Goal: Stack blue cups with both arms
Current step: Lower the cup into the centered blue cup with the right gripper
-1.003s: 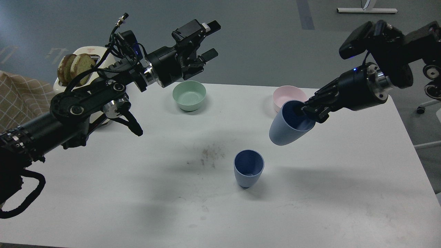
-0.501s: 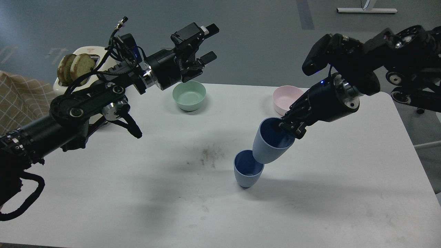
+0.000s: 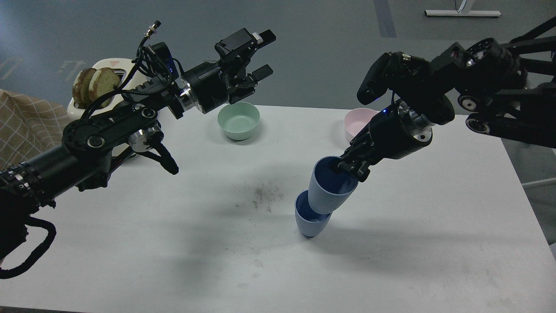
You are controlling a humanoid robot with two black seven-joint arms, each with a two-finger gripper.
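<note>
Our right gripper (image 3: 352,167) pinches the rim of the upper blue cup (image 3: 329,190), whose base dips, tilted, into the lower blue cup (image 3: 309,221) standing on the table (image 3: 182,243). To seat it well, we judge we should level the upper cup over the lower mouth, ease straight down, then release. Our left gripper (image 3: 258,56) hangs spread and empty at ten o'clock, above the mint-green bowl (image 3: 238,119). The pink bowl (image 3: 357,122) sits at one o'clock. Open tabletop lies toward six and nine o'clock, edges well away.
</note>
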